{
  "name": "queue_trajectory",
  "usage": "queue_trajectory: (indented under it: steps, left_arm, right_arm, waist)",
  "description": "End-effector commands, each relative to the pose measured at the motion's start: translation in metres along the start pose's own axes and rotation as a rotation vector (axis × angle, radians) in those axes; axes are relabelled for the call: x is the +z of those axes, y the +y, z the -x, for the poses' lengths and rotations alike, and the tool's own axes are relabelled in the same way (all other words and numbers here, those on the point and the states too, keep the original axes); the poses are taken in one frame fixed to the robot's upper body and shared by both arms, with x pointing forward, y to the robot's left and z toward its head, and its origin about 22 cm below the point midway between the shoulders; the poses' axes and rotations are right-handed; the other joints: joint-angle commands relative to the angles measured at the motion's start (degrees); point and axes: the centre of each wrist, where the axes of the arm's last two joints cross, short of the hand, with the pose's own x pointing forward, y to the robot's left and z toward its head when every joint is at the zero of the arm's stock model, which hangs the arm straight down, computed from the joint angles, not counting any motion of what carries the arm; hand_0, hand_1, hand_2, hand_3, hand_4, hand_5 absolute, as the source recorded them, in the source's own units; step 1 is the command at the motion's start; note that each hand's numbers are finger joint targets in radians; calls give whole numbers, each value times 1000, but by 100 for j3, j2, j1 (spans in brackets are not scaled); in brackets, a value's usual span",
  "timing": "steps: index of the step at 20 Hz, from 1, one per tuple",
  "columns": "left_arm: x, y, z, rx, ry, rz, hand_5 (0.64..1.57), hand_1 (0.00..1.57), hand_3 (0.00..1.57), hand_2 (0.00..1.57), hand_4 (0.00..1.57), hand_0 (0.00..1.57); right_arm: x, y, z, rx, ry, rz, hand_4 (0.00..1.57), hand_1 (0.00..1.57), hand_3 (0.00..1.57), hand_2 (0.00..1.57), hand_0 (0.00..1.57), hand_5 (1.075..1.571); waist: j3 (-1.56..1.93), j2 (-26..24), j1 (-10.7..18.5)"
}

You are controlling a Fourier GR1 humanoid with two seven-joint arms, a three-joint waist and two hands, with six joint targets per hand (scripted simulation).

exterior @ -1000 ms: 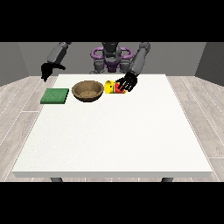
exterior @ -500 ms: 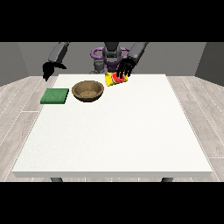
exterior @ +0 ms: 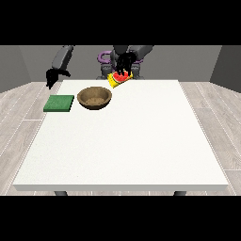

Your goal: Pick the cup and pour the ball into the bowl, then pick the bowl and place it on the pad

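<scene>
Raised since the earlier frame: cup (exterior: 119,78), tilted, fingers of the hand at the view's right (exterior: 124,64) wrapped round it. Your bowl (exterior: 94,98) lies just down-left of cup; pad (exterior: 59,103) left of bowl.

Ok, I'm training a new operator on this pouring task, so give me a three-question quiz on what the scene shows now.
1. True or false: the cup stands on the table.
2. Which thing lies nearest the view's left edge? A) bowl B) green pad C) cup
3. Fill in: the hand at the view's right holds the cup tilted toward the ____.

Key:
1. False; it is lifted, clear of the table.
2. B; the green pad lies left of the bowl.
3. bowl.
</scene>
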Motion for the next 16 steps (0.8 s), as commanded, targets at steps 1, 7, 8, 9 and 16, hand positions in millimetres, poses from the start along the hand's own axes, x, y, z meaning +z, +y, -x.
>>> queue_trajectory:
  steps: [1, 7, 8, 9, 16]
  left_arm:
    - [-10, 22, -23, -110, -77, 2, 1524, 282, 1541, 1571, 692, 282]
    - [-7, 26, -22, -195, -98, -13, 1525, 0, 1571, 1571, 558, 0]
    - [-11, 36, -31, -197, -96, 31, 1529, 0, 1571, 1571, 584, 0]
    - [-1, 46, -54, -221, -135, -11, 1537, 0, 1571, 1571, 618, 0]
    - [-2, 34, -38, -435, -276, 65, 1571, 378, 1571, 1571, 963, 378]
  right_arm:
    - [19, -27, -2, -5, 8, 21, 391, 0, 336, 269, 0, 1534]
    - [-4, 4, 0, -10, -48, 5, 399, 0, 338, 169, 0, 1532]
    - [10, 2, 8, -20, 29, -18, 408, 0, 350, 187, 0, 1533]
    - [19, -29, -3, -17, -23, 8, 419, 0, 347, 175, 0, 1534]
    - [2, -7, -1, -23, -42, 4, 430, 0, 283, 150, 0, 1529]
  waist:
    - [-1, -100, 132]
    - [-7, 66, 23]
    - [-7, -207, -96]
    - [1, -17, 68]
    - [-3, 163, -19]
